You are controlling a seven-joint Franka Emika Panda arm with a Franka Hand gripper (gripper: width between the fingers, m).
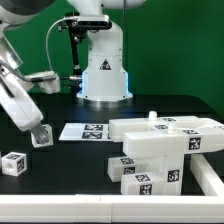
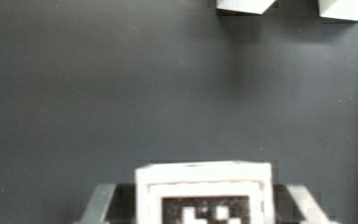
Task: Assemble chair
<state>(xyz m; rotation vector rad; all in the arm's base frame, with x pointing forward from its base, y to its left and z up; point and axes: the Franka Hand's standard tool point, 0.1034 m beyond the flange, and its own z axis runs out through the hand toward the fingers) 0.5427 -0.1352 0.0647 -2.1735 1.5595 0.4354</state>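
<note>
My gripper (image 1: pixel 38 130) comes in from the exterior view's left and is shut on a small white tagged cube (image 1: pixel 41 135), held low over the black table. In the wrist view the cube (image 2: pixel 202 185) sits between my two grey fingers (image 2: pixel 108 200), tag facing the camera, and my gripper (image 2: pixel 201 208) closes on its sides. A second tagged cube (image 1: pixel 12 163) lies on the table towards the front left. The other chair parts, long white bars (image 1: pixel 165 128) and a stack of tagged blocks (image 1: pixel 150 168), lie at the exterior view's right.
The marker board (image 1: pixel 85 131) lies flat in the middle of the table. The robot base (image 1: pixel 104 70) stands behind it. Two white part ends (image 2: pixel 247 5) show at the far edge of the wrist view over the dark table.
</note>
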